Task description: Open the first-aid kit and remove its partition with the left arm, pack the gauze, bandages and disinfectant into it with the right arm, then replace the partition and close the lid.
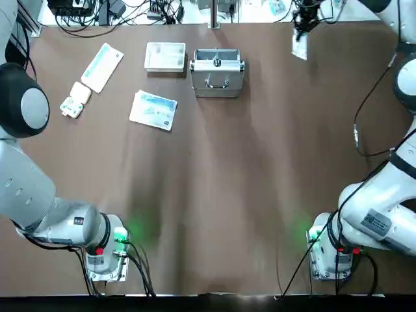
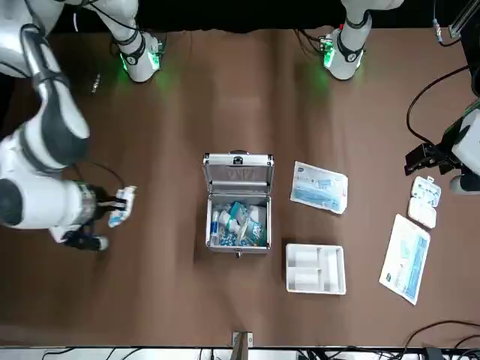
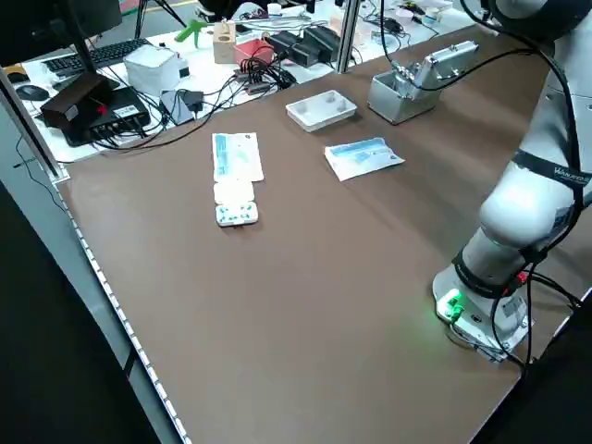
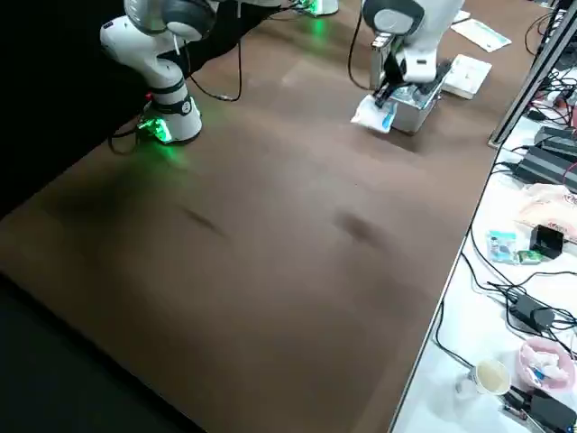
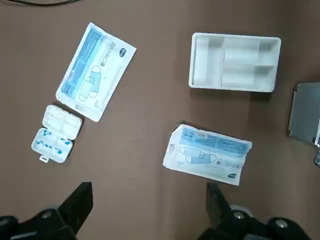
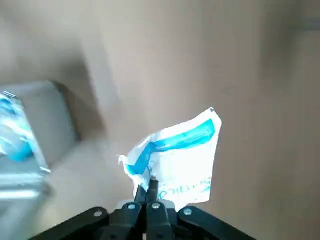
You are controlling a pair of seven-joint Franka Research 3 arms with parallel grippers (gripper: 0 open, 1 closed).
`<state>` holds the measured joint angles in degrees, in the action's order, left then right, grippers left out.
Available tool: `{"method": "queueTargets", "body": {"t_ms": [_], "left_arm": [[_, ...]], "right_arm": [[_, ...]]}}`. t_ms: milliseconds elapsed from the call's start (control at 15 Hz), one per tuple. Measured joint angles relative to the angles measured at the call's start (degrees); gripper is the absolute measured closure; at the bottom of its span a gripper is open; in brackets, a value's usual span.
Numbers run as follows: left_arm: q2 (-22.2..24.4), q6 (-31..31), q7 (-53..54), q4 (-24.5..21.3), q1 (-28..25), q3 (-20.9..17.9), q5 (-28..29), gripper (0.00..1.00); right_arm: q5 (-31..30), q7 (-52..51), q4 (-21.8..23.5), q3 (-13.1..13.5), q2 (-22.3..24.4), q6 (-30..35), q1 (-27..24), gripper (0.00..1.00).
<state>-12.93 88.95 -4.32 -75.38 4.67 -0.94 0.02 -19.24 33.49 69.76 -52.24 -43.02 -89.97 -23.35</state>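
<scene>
The first-aid kit (image 2: 238, 202) stands open near the table's far edge, its lid (image 2: 238, 171) upright, with several white and blue items inside; I cannot pick out the disinfectant among them. The white partition (image 2: 316, 268) lies on the table beside the kit (image 1: 218, 71). My right gripper (image 2: 112, 208) hovers well to the kit's right, shut on a white and blue packet (image 6: 180, 160) that hangs from its fingers. My left gripper (image 5: 149, 210) is open and holds nothing, high above the flat packs on the kit's left.
A blue-white printed pack (image 1: 153, 109), a long flat pack (image 1: 102, 67) and a small white open pill case lie left of the kit. Cables and equipment (image 1: 104, 12) crowd the bench beyond the far edge. The right arm's black cable (image 1: 364, 110) hangs loose.
</scene>
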Motion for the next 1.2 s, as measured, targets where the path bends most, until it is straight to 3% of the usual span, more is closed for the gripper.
{"method": "queueTargets", "body": {"t_ms": [67, 267, 533, 667, 1200], "left_arm": [[0.0, 0.0, 0.0, 0.0, 0.0, 0.0, 0.0, 0.00], [0.0, 0.0, 0.0, 0.0, 0.1, 0.0, 0.0, 0.00], [-0.2, -0.2, 0.0, -0.1, 0.7, 0.4, 0.0, 0.00], [-0.3, -0.2, 0.0, -0.1, 0.7, 0.4, 0.0, 0.00], [-0.4, -0.3, 0.0, -0.1, 0.9, 0.5, 0.0, 0.00]], "right_arm": [[0.1, 8.0, 0.1, 0.0, -0.4, -4.8, 4.2, 0.99], [0.1, 17.8, 0.6, 1.2, -1.3, -11.4, 10.0, 0.99], [0.2, 26.6, 0.7, 10.8, -2.5, -22.1, 21.2, 0.99], [0.6, 30.8, 0.7, 14.1, -3.6, -27.5, 25.6, 0.99], [4.6, 47.1, 0.7, 15.8, -8.8, -45.8, 31.1, 0.99]]}}
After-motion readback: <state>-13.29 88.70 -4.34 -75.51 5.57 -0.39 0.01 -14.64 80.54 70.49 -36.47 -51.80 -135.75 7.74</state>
